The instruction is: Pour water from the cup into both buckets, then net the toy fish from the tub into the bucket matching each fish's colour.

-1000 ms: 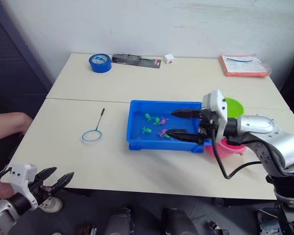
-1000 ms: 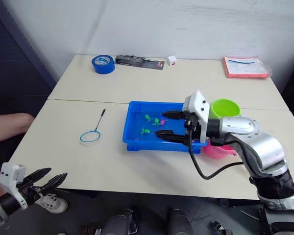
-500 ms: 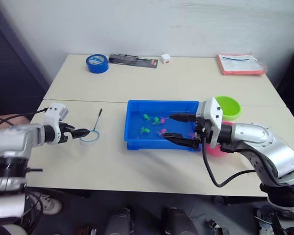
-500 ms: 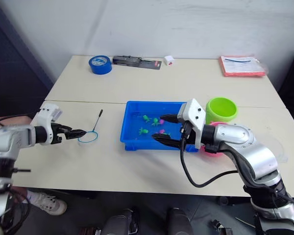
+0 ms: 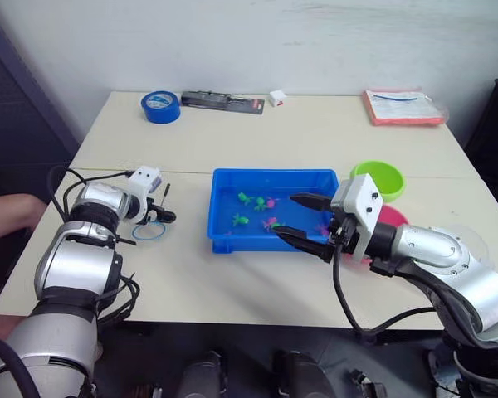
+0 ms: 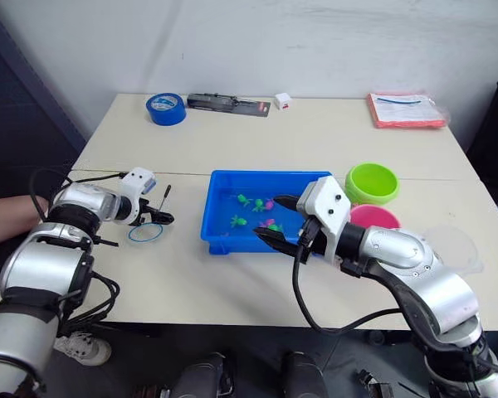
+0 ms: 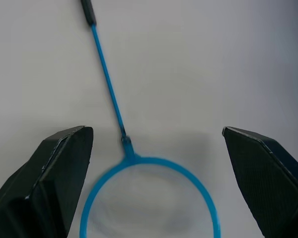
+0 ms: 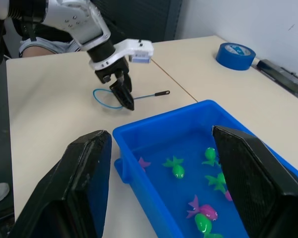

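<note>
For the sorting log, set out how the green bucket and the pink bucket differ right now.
Colour: the green bucket is lime, the pink bucket is pink.
Place: the green bucket stands farther from the robot; the pink bucket stands nearer, just in front of it.
View: in the right eye view the green bucket's rim shows whole, while the right arm covers part of the pink bucket.
Shared: both are small, round, upright and stand to the right of the blue tub.

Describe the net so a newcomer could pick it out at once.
Start at the blue tub in the middle of the table, then look to the robot's left of it, where the left gripper hovers with fingers open. The net lies flat on the table there: a thin blue hoop on a dark-tipped stick, unlike the solid blue tape roll at the far edge.
</note>
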